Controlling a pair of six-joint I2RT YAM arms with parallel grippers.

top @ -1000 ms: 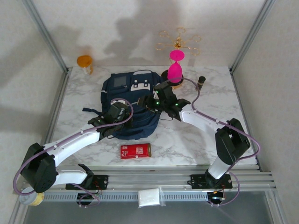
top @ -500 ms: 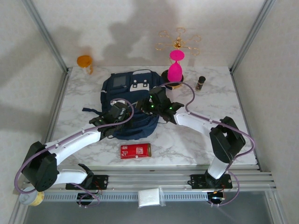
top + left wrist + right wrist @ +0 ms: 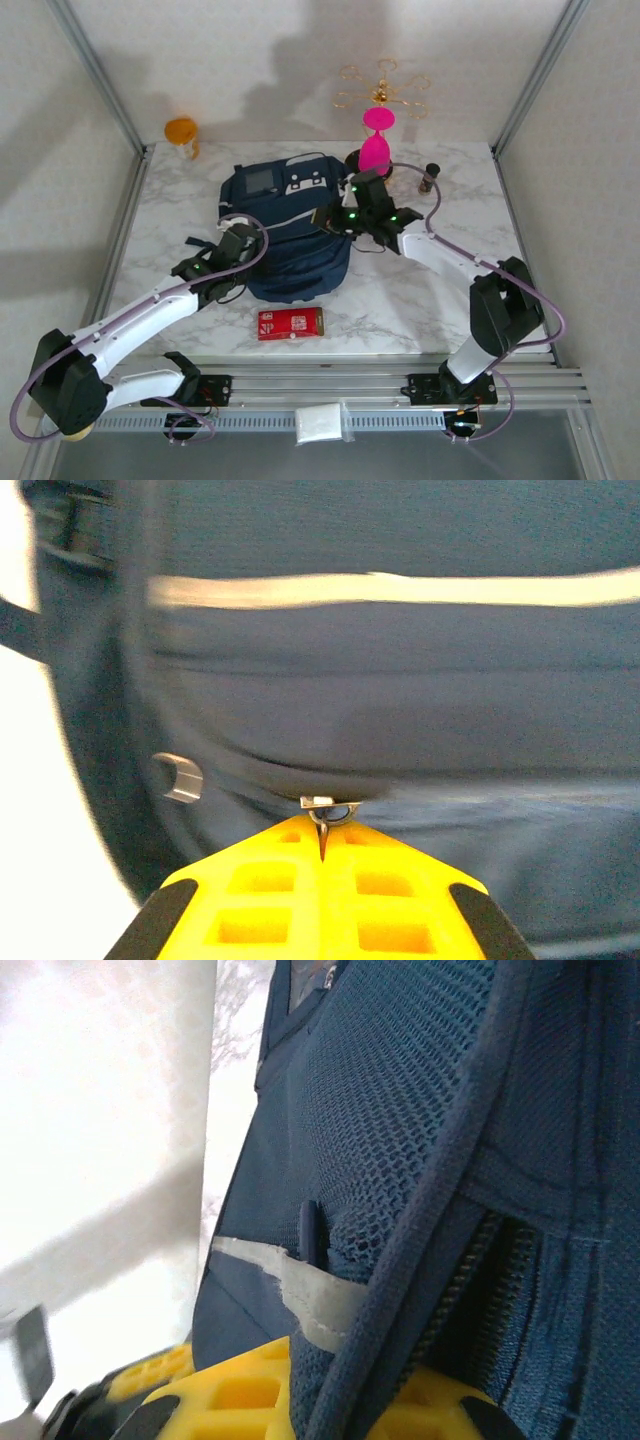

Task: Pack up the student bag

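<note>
The student bag [image 3: 290,250], a navy backpack with a light stripe, lies flat in the middle of the marble table [image 3: 420,300]. My left gripper [image 3: 249,240] is at the bag's left side. In the left wrist view its yellow fingers [image 3: 270,890] are pressed together on a small metal zipper pull [image 3: 326,808] on the student bag [image 3: 400,680]. My right gripper [image 3: 327,217] is at the bag's right edge. In the right wrist view it [image 3: 345,1370] is shut on the corded fabric edge of the student bag [image 3: 400,1110], next to the mesh side pocket and an open zipper.
A red box [image 3: 291,323] lies near the table's front edge. At the back stand an orange cup [image 3: 181,133], a pink hourglass-shaped object [image 3: 376,142], a gold wire stand [image 3: 383,95] and a small dark bottle [image 3: 432,176]. A white packet [image 3: 320,423] sits below the front rail.
My right gripper has shut on the bag's right edge. The left arm has drawn left along the bag, still holding the zipper pull.
</note>
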